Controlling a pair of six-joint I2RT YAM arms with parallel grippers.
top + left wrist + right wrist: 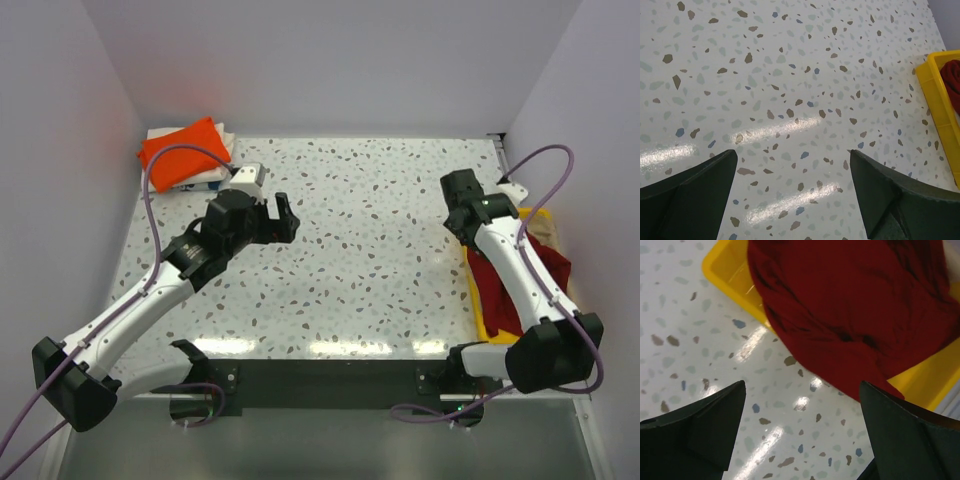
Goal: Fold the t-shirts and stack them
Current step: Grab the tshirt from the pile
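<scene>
At the table's right edge, your dark red t-shirt (492, 290) is lying crumpled in the yellow tray (478, 322). Its long axis is running near-to-far along the tray, with one fold spilling over the inner rim onto the table (370, 270). In the far left corner, the orange t-shirt (185, 150) is sitting folded on a whitish t-shirt (224, 137). Your left gripper (278, 212) and right gripper (802, 395) are both hanging released and grasping nothing. They are hovering above glossy speckled terrazzo, and pale walls (330, 60) are enclosing it.

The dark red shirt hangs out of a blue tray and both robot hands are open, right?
Almost. The tray is yellow, not blue; the right wrist view shows the dark red t-shirt hanging over its edge. The left gripper and right gripper are both open.
</scene>
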